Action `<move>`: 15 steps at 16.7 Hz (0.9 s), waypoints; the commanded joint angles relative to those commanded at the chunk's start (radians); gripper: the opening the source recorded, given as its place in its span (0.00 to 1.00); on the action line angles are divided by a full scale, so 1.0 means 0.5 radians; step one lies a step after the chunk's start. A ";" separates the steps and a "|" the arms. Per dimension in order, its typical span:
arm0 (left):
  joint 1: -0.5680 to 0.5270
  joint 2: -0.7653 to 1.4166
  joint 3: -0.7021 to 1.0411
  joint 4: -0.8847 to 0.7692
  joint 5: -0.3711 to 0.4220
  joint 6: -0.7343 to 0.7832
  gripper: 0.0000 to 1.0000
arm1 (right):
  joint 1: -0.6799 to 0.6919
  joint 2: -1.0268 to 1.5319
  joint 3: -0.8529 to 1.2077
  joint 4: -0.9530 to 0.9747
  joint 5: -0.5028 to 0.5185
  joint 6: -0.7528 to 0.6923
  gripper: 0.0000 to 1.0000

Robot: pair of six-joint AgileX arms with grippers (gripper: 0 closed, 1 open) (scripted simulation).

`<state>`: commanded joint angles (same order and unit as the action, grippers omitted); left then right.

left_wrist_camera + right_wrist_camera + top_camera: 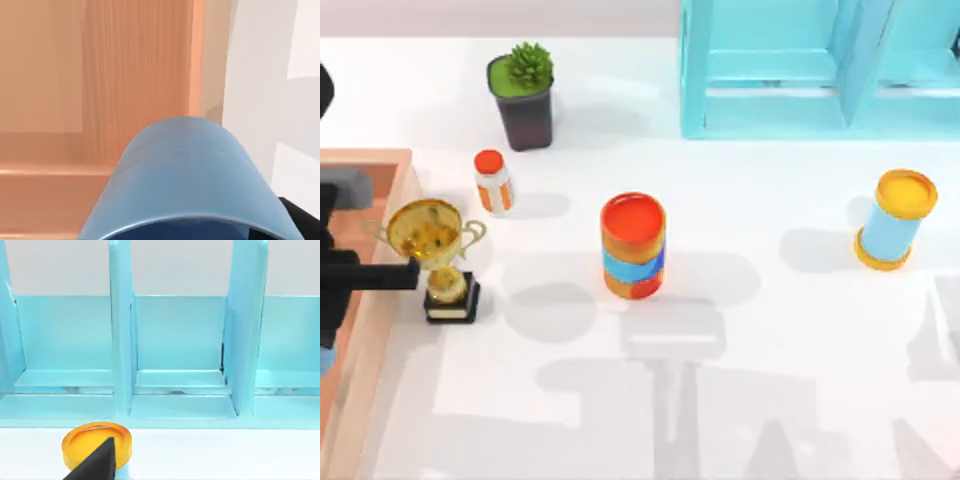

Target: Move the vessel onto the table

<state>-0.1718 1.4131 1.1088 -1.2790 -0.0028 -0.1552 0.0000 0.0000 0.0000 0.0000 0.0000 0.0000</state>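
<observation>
Task thing: small round plain blue vessel [185,175], up close in the left wrist view, hanging over the floor of the tan wooden box with raised rims [140,75]. From above, just a sliver of blue at the table's left edge.
Left hand: left hand [332,310] over the box at the table's left edge. Looks clamped on the vessel, which sits hard against the wrist cam w/ a dark bit of the hand beside it; contact itself is hidden, so that's my read.
Right hand: right hand [95,465] out of the top view, off toward the front right, facing the turquoise shelf frame [180,340], short of the pale-blue cylinder with yellow ends [895,220]. Apart or together: can't tell. Idle, I'd say.
Key relation: large flat plain white table [770,330] lies just past the box rim, toward the table's middle. The vessel has to cross that rim, so the left arm is the one for it; the right is well apart.
Vessel axis: seems tilted, open mouth toward the wrist cam. Needs to go upright before set-down, prob.
Stage: lifted, not yet over the white surface, by my guess.
Watch out: gold trophy on a black base [440,250] stands just beside the rim, right in the crossing path. The red-topped orange-and-blue striped can [633,245] is farther toward the centre, w/ bare table along the front edge.
</observation>
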 joint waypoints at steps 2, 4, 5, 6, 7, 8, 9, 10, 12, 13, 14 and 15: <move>-0.154 0.134 0.144 -0.038 -0.003 -0.154 0.00 | 0.000 0.000 0.000 0.000 0.000 0.000 1.00; -0.390 0.307 0.333 -0.080 -0.007 -0.389 0.00 | 0.000 0.000 0.000 0.000 0.000 0.000 1.00; -0.531 0.401 0.437 -0.100 -0.009 -0.528 0.00 | 0.000 0.000 0.000 0.000 0.000 0.000 1.00; -0.684 0.497 0.544 -0.119 -0.011 -0.678 0.00 | 0.000 0.000 0.000 0.000 0.000 0.000 1.00; -0.842 0.593 0.652 -0.136 -0.013 -0.834 0.00 | 0.000 0.000 0.000 0.000 0.000 0.000 1.00; -1.002 0.687 0.757 -0.151 -0.015 -0.990 0.00 | 0.000 0.000 0.000 0.000 0.000 0.000 1.00; -1.157 0.777 0.860 -0.164 -0.017 -1.143 0.00 | 0.000 0.000 0.000 0.000 0.000 0.000 1.00; -1.303 0.861 0.955 -0.174 -0.019 -1.286 0.00 | 0.000 0.000 0.000 0.000 0.000 0.000 1.00; -1.545 1.005 1.121 -0.185 -0.022 -1.526 0.00 | 0.000 0.000 0.000 0.000 0.000 0.000 1.00; -1.635 1.062 1.188 -0.187 -0.024 -1.617 0.00 | 0.000 0.000 0.000 0.000 0.000 0.000 1.00; -1.703 1.105 1.241 -0.186 -0.026 -1.684 0.00 | 0.000 0.000 0.000 0.000 0.000 0.000 1.00; -1.750 1.136 1.278 -0.185 -0.027 -1.732 0.00 | 0.000 0.000 0.000 0.000 0.000 0.000 1.00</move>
<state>-1.0470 1.9813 1.7478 -1.3713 -0.0163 -1.0212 0.0000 0.0000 0.0000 0.0000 0.0000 0.0000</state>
